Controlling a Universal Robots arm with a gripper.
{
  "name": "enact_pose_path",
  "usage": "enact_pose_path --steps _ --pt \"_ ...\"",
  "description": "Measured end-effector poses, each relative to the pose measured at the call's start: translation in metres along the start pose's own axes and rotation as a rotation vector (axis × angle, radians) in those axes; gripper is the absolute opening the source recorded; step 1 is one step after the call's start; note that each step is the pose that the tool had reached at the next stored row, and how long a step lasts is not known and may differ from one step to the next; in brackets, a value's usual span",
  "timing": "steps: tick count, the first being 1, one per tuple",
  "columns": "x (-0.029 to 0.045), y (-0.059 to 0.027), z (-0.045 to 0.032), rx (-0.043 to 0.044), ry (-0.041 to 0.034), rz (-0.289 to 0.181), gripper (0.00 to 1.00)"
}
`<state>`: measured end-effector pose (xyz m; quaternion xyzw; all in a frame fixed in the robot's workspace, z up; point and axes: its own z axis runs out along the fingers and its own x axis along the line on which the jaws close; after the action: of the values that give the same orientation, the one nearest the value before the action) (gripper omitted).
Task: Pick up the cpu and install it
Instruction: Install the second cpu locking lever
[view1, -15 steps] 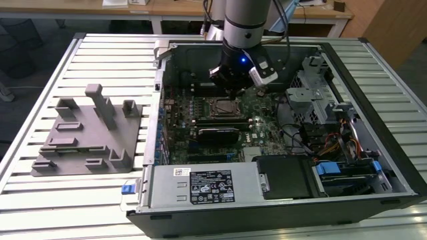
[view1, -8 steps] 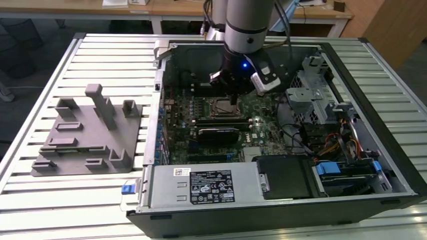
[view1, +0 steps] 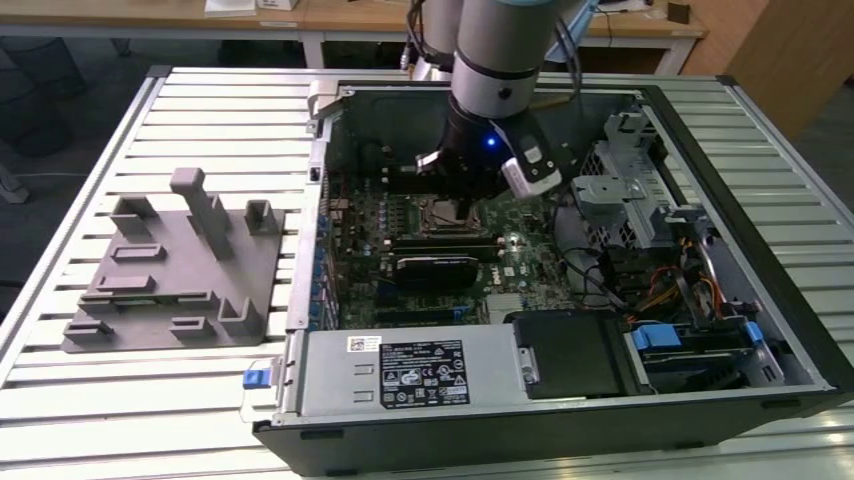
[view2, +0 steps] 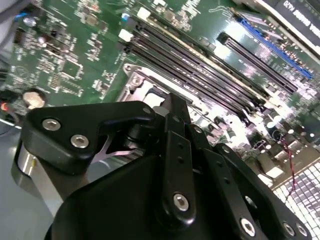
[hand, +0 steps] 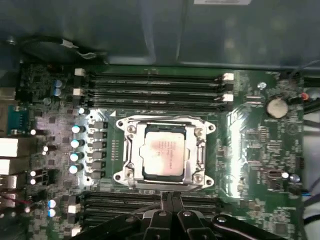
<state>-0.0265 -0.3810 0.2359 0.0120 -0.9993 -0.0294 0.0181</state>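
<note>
**A robotics lab bench for computer assembly**

We see a lab or workshop: an open computer case (view1: 561, 300) lies on a slatted metal table (view1: 80, 400), with a grey plastic fixture (view1: 174, 265) beside it. A robot arm (view1: 497, 60) reaches into the case, and wooden desks (view1: 360, 18) stand behind.
</note>
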Motion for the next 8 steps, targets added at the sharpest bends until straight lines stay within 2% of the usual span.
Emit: enact_pose_path --steps 4,8 --pt "0.0036 -0.0033 0.0026 -0.0001 0.0025 0.0 0.11" --pt "0.0166 -0.0043 0.0041 -0.0005 0.0023 0.0 0.11"
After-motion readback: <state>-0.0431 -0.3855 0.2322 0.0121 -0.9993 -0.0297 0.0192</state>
